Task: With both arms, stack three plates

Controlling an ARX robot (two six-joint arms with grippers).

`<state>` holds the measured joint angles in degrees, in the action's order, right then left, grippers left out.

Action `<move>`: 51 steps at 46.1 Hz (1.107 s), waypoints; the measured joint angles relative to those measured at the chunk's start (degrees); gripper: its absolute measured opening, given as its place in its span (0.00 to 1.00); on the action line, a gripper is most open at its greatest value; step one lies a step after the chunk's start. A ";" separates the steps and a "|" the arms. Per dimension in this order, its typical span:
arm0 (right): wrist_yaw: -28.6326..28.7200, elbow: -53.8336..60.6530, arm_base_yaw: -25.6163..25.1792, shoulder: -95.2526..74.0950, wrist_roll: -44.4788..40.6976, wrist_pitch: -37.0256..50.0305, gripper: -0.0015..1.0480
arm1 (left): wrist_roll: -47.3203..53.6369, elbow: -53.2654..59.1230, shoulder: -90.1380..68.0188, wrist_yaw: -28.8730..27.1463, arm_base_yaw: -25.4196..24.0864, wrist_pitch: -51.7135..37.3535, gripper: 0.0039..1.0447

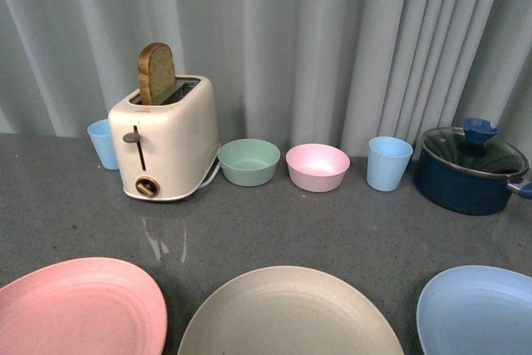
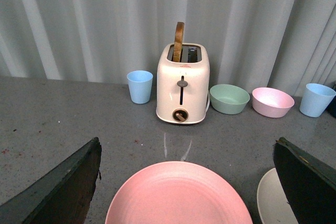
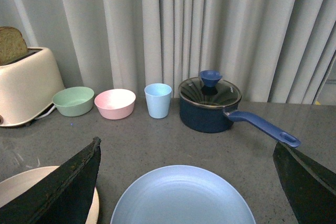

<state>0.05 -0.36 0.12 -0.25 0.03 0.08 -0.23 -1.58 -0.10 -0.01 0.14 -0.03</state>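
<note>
Plates: three, all flat on the grey table (image 1: pixel 349 222), in a row along its near edge in the front view. Pink plate (image 1: pixel 79 305) at left, beige plate (image 1: pixel 287 313) in the middle, blue plate (image 1: pixel 478 309) at right. Bare table shows between each pair of neighbours. None is stacked on another.

Left claw (image 2: pixel 187 141): its two dark fingers (image 2: pixel 63 187) are spread wide and hold nothing. The pink plate lies on the table centred between them. A sliver of the beige plate shows next to one finger. Contact between fingers and plate: cannot tell.

Right claw (image 3: pixel 186 142): fingers (image 3: pixel 307 184) likewise spread wide, nothing held. The blue plate lies centred between them, with an edge of the beige plate beside one finger. Contact: cannot tell.

Front view shows neither arm.

Back row, along the grey curtain (image 1: pixel 332 39), left to right in the front view:
- small blue cup (image 1: pixel 102 143), partly behind the toaster
- cream toaster (image 1: pixel 166 139), with a bread slice (image 1: pixel 156 72) standing up out of one slot
- green bowl (image 1: pixel 248 161), just beside the toaster
- pink bowl (image 1: pixel 317 166), near the green bowl but apart from it
- second blue cup (image 1: pixel 388 163), upright
- dark blue pot (image 1: pixel 467 172) with a glass lid and blue knob; the right wrist view shows its long blue handle

The whole back row stands well apart from the plates.
</note>
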 joint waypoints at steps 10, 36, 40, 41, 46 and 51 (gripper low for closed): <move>0.00 0.00 0.02 0.00 0.00 0.00 0.93 | -0.02 0.00 0.00 0.00 0.00 0.00 0.94; 0.02 0.00 -0.02 0.00 0.00 0.00 0.93 | -10.47 -20.24 -62.69 26.91 -23.89 -15.39 0.94; 0.00 0.00 -0.02 0.00 0.00 0.00 0.93 | -4.37 -24.55 -75.14 22.91 -25.97 -20.72 0.94; 0.02 0.00 -0.02 0.00 0.00 0.00 0.93 | -3.43 -25.38 -77.20 22.27 -26.21 -21.11 0.94; 0.02 0.00 -0.02 0.00 0.00 0.00 0.93 | 1.33 -28.87 -86.07 22.67 -27.02 -21.99 0.94; 0.02 0.00 -0.02 0.00 0.00 0.00 0.93 | 7.45 -32.70 -94.12 26.36 -26.82 -18.53 0.94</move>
<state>0.08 -0.36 0.10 -0.25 0.03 0.08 7.22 -34.28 -94.21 26.35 -26.68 -18.57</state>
